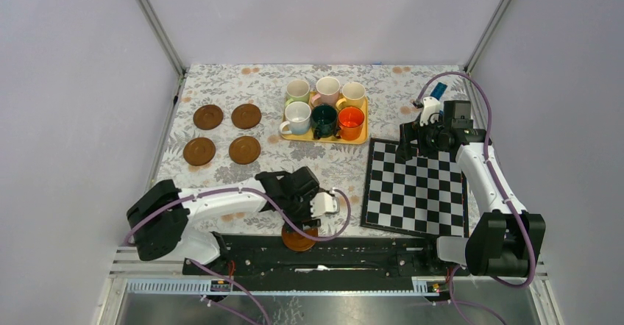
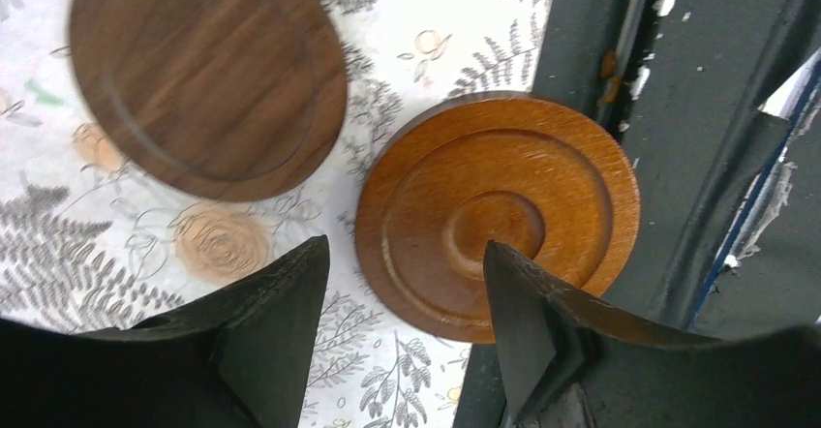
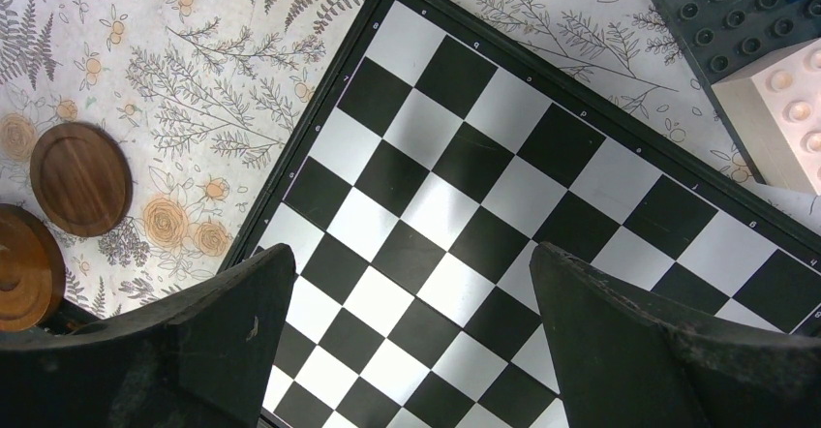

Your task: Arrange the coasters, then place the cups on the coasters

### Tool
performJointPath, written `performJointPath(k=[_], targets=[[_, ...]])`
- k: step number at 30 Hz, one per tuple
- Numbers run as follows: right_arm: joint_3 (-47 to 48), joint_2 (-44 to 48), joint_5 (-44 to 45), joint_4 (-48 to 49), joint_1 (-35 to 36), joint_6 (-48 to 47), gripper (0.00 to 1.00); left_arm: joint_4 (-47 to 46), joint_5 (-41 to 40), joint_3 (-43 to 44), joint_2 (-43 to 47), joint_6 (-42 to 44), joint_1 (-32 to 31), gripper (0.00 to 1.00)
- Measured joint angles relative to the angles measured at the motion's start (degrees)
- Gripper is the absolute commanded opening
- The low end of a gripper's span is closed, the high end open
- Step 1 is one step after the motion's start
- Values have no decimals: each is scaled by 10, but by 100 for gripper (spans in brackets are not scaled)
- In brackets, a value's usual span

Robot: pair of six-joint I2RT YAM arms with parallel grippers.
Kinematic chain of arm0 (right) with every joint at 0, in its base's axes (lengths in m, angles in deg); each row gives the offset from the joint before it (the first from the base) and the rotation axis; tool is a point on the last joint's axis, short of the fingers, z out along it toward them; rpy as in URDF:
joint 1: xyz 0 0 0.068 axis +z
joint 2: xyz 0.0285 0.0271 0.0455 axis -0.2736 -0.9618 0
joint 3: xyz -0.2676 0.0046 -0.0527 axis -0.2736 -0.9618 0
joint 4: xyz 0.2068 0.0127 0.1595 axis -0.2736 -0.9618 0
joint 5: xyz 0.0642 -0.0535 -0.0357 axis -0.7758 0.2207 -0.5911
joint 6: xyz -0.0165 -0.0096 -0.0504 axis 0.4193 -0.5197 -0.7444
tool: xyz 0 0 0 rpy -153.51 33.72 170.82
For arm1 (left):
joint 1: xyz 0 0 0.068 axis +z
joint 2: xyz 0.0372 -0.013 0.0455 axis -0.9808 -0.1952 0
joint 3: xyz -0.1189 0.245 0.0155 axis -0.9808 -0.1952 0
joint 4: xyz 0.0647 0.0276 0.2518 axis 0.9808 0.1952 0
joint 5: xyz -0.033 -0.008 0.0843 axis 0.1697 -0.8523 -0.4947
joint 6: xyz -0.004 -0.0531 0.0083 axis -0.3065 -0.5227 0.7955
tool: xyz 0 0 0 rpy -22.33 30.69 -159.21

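Four brown coasters (image 1: 208,116) lie in a square at the back left. Two more sit at the near edge: a dark one (image 2: 208,75) and an orange-brown one (image 2: 499,215), (image 1: 299,238) that overlaps the black rail. My left gripper (image 2: 405,244), (image 1: 298,222) hangs open above the orange-brown coaster's left rim, holding nothing; one finger is over its centre, the other over the cloth. Several cups (image 1: 327,88) stand on the yellow tray (image 1: 324,137). My right gripper (image 3: 411,249), (image 1: 408,141) is open and empty above the chequered board (image 3: 465,205).
The chequered board (image 1: 416,189) lies at the right front. Large dark and white toy bricks (image 3: 765,60) sit past its far corner. The black base rail (image 2: 697,157) runs along the near table edge beside the orange-brown coaster.
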Motion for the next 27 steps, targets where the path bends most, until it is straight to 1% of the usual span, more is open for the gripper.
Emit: performJointPath(k=[6,10,13,15,23,27], targets=[[0,0,0,0,0,0,98,-7,-9,0,-26,-1,-32,64],[0,0,0,0,0,0,98,-13,-34,-5,-36,0,-33,57],[0,0,0,0,0,0,98,-14,-40,-7,-38,-2,-19,51],[0,0,0,0,0,0,98,-15,-36,-7,-38,-2,4,49],[0,0,0,4,0,0,98,-15,-43,-9,-37,17,136,48],[-1,0,0,4,0,0,98,-17,-45,-26,-18,39,217,47]])
